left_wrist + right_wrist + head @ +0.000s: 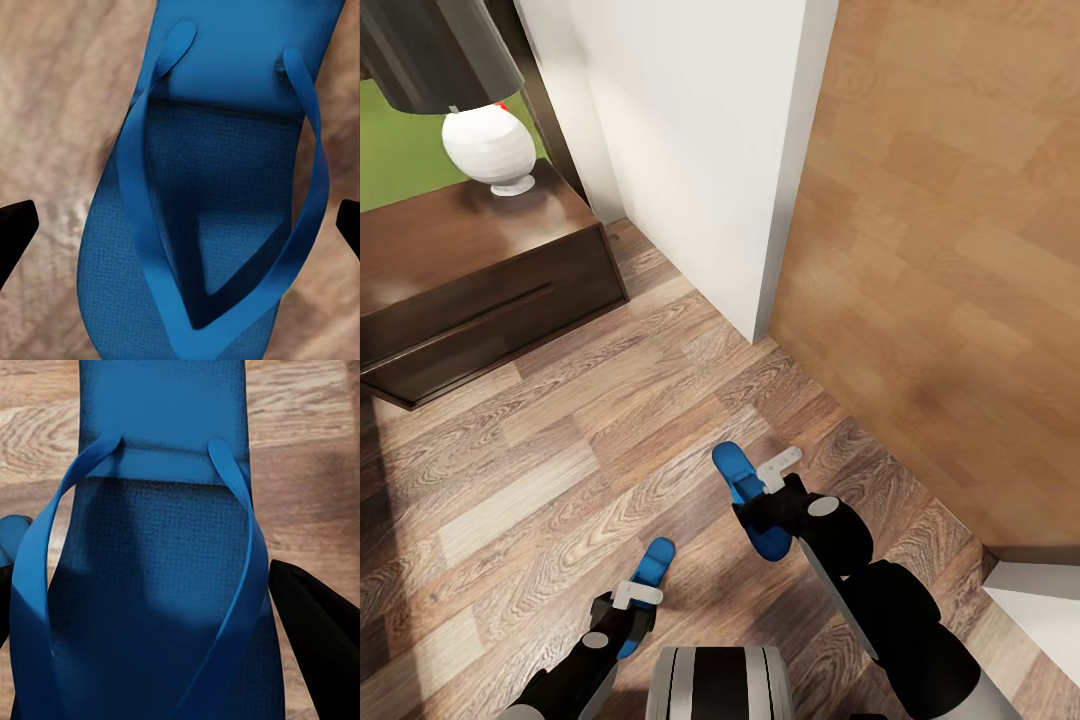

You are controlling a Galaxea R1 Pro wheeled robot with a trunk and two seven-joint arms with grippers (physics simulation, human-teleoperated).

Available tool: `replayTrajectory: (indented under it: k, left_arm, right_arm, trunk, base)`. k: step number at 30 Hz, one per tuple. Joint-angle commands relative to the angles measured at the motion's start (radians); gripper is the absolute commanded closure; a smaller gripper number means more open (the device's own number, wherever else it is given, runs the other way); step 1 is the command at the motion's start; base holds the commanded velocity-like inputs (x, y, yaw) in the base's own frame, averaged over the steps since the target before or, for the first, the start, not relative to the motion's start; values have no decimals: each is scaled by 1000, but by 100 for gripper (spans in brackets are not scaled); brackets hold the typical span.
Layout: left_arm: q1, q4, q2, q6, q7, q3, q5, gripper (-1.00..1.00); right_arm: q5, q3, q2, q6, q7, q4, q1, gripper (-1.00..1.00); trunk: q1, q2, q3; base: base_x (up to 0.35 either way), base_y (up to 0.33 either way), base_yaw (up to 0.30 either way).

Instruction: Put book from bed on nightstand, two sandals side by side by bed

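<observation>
Your right gripper grasps a flat bright-blue flip-flop sandal, and your left gripper is open around another; the glossy dark-brown wooden nightstand stands ahead-left, the white wall ahead.

Corner of a room with a plank floor, a white wall and a wooden door

The wood-plank floor runs in mixed light and brown boards with strong grain, darker in shade along the left edge. A white wall ends in a vertical corner, and a large light-brown wooden door panel stands right beside it. At upper left sits a low, glossy dark brown cabinet with drawer fronts, bearing a white round-bodied lamp under a dark shade. Behind the lamp a green surface shows.
</observation>
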Motion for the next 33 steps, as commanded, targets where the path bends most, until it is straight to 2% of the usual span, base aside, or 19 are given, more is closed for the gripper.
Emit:
replayTrajectory:
  k: [1,2,17,26,33]
  left_arm:
    - [0,1,0,-2,8,-6,-7,-100]
    - [0,1,0,-2,8,-6,-7,100]
    - [0,1,2,-4,8,-7,-4,100]
    - [1,-6,3,-27,8,-6,-5,100]
    - [1,-8,2,-17,10,-5,0,100]
  right_arm:
    - [2,1,-1,4,4,-1,-1,100]
    - [2,1,-1,4,4,-1,-1,100]
    - [2,1,-1,4,4,-1,1,100]
    - [2,0,-1,5,4,-1,2,100]
    - [2,-1,-1,4,4,-1,2,100]
  trunk:
    - [0,0,-1]
    - [0,0,-1]
    - [0,0,-1]
    - [0,0,-1]
    - [0,0,-1]
  base:
    - [0,0,0]
    - [0,0,0]
    - [0,0,0]
    - [0,0,0]
    - [0,0,0]
